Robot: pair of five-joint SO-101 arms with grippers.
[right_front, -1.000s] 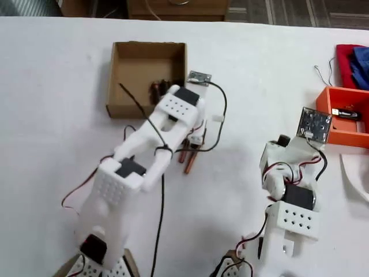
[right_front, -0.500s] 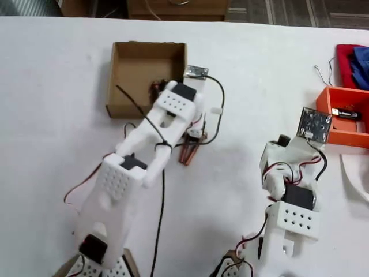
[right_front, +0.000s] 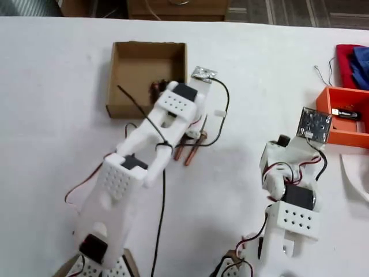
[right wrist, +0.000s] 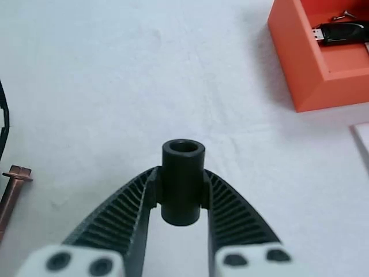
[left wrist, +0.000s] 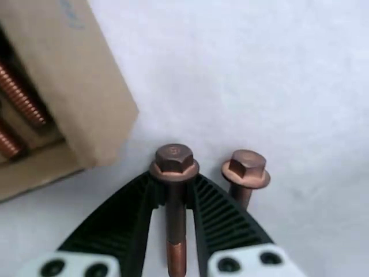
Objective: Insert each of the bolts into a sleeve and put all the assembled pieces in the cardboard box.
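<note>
Copper bolt (left wrist: 174,161) was pinched in the left claw (left wrist: 174,182). In the left wrist view we saw the fingers pressed on its shank just under the hex head. A second bolt (left wrist: 246,172) sat just beside it on the white desk (right_front: 259,69), outside the claw.

That same view caught a corner of the cardboard box (left wrist: 75,86), with a couple of copper threaded pieces (left wrist: 23,101) lying inside. From the high view we couldn't make out the grip at all. The left arm (right_front: 153,138) covered it, with its wrist at the box's near right corner and two copper shanks poking out from under it. Which of them was the pinched one, we couldn't tell from up there.

Over on the right wrist view, the right claw (right wrist: 181,176) was clamped around a black sleeve (right wrist: 183,156), held upright so its open bore showed. It was well apart from the box. An orange tray (right wrist: 300,75) with a dark stick (right wrist: 340,32) in it sat off to one side on the desk.
</note>
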